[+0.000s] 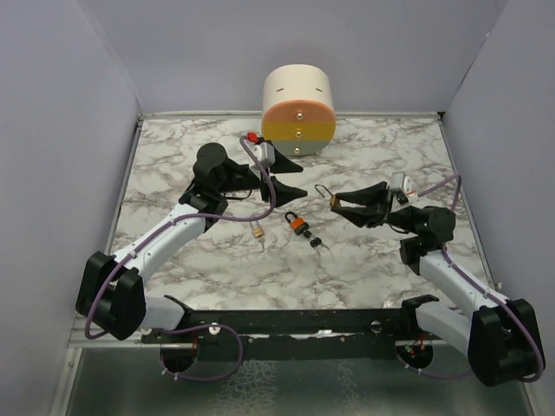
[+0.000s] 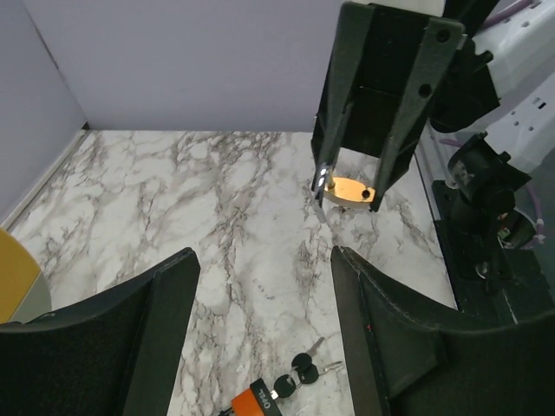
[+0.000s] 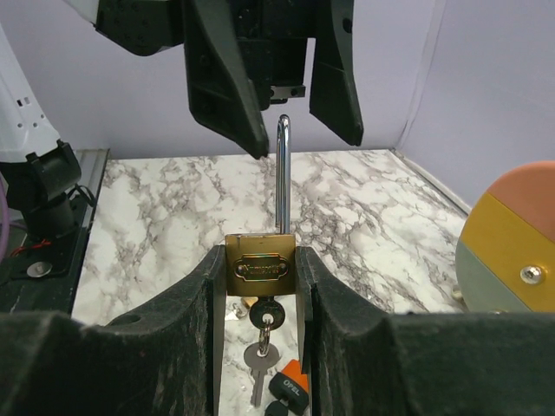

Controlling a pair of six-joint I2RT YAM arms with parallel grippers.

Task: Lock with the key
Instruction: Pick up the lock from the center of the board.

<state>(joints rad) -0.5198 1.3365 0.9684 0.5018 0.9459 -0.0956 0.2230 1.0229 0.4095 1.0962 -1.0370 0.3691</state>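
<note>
My right gripper is shut on a brass padlock, gripping its body by the sides. The padlock's shackle stands open and points at my left gripper. A metal key sits in its keyhole, with a second one hanging from the ring. My left gripper is open with nothing between its fingers, a short way from the shackle tip. The key, a small black-headed bunch, lies on the marble beside an orange padlock, below and between the two grippers.
A round cream box with an orange, yellow and grey face stands at the back centre. A small brass padlock lies on the marble near the left arm. Grey walls close in the table on three sides.
</note>
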